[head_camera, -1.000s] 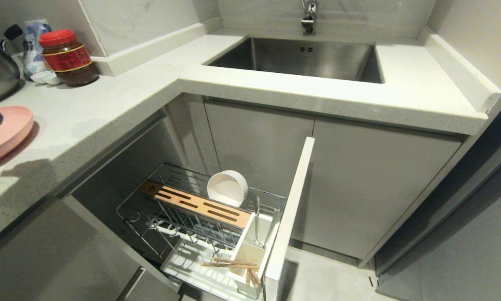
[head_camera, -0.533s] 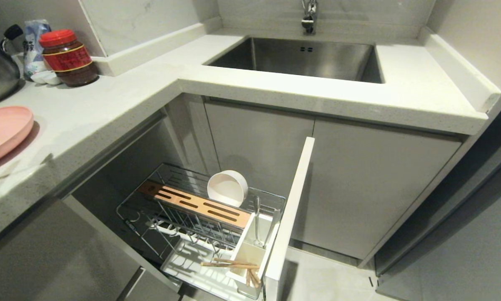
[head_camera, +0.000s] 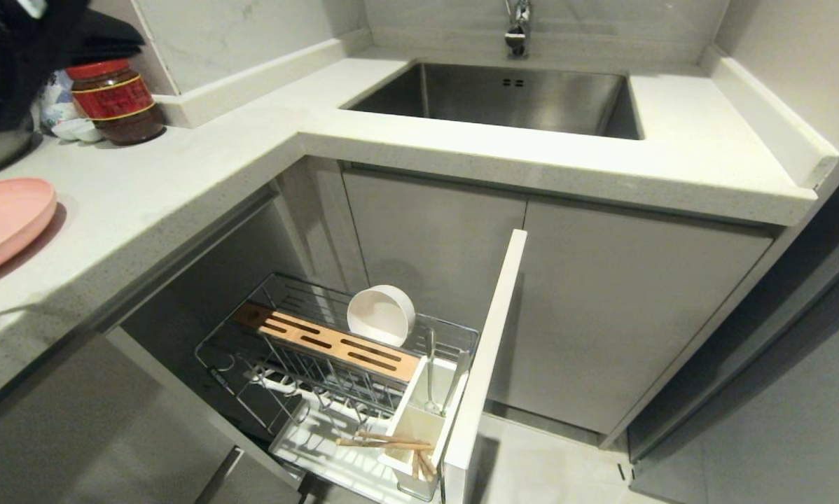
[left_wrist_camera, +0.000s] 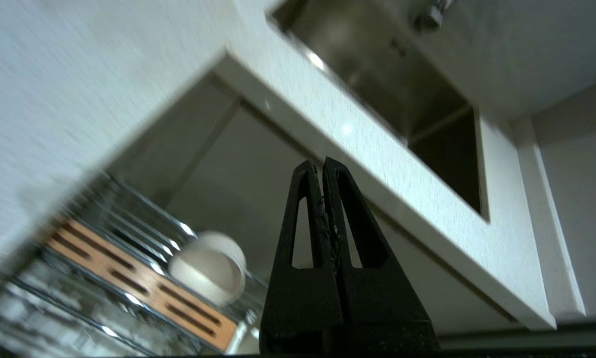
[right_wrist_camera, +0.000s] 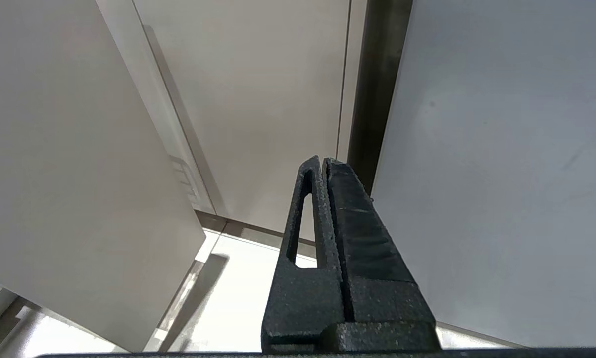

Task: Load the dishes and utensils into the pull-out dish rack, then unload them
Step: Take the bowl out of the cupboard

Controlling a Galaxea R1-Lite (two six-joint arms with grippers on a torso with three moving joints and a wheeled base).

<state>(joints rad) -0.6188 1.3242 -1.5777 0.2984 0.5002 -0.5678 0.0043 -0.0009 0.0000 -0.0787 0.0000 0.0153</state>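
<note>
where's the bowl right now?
In the head view the bowl stands on edge in the pull-out dish rack, lower centre, just behind the slotted wooden strip and below the sink counter.

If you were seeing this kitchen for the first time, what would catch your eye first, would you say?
Probably the pull-out dish rack drawn out below the counter, with a cream-white bowl on edge behind its wooden strip and chopsticks across the cutlery box. Next, the pale-pink plate at the counter's left edge, and the steel sink behind.
</note>
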